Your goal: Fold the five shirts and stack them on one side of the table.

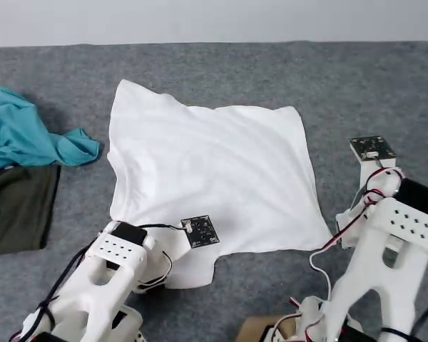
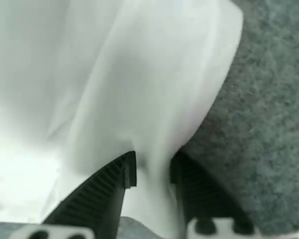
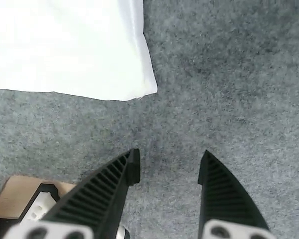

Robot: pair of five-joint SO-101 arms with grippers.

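Covering the whole scene is one grey, felt-like table (image 1: 385,92), and three shirts lie on it. The largest, one white shirt (image 1: 214,178), is spread out roughly flat in the middle with soft wrinkles, and a small flap sticks out from its near edge. Along the left side lies one dark shirt (image 1: 18,206), flat and partly cut off by the edge of the high view. One teal shirt (image 1: 21,135) sits crumpled just beyond it, touching its far edge and just short of the white shirt. Two arms stand at the near side. The left arm (image 1: 107,278) leans in over the white shirt's near edge, right by the flap. The right arm (image 1: 385,242) stands beside the shirt's near right corner, over bare table. There are two grippers. The left gripper (image 2: 152,172) is closing on the white shirt: a fold of white cloth runs up between its dark ribbed jaws, which are still apart on either side of it, with grey table showing just past the fold. The right gripper (image 3: 169,167) has its jaws partly open with nothing between them, hanging above bare grey table. The white shirt's corner (image 3: 139,89) lies near it but does not touch it. One small tan board (image 3: 17,191) shows beside the arm's base.
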